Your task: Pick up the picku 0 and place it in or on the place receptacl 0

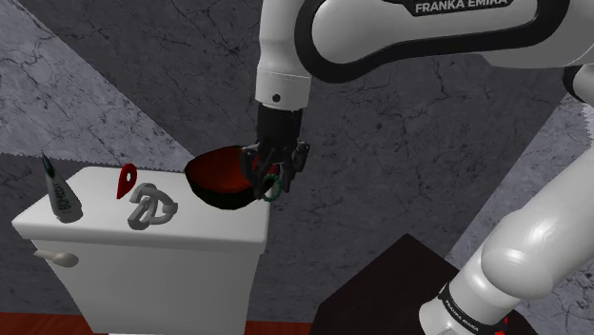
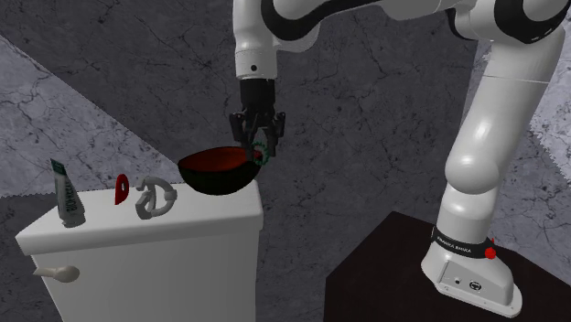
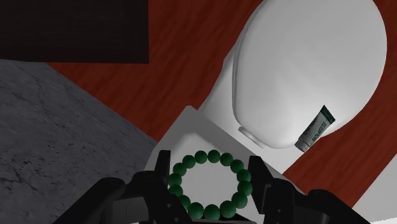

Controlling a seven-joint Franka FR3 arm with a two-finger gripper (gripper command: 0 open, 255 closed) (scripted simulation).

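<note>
Holding green bead bracelet (image 3: 214, 156) | end effector (image 3: 210, 163) clamped across its ring, seemingly on opposite beads | light, limp, slick beads may roll | red-lined bowl (image 1: 217, 181) just beside, shoulder view's left

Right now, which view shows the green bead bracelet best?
The wrist view: the bracelet appears as a near-complete ring of green beads clasped between the fingers. The shoulder view and the second exterior view show just a green sliver at the gripper, by the dark red bowl.
</note>
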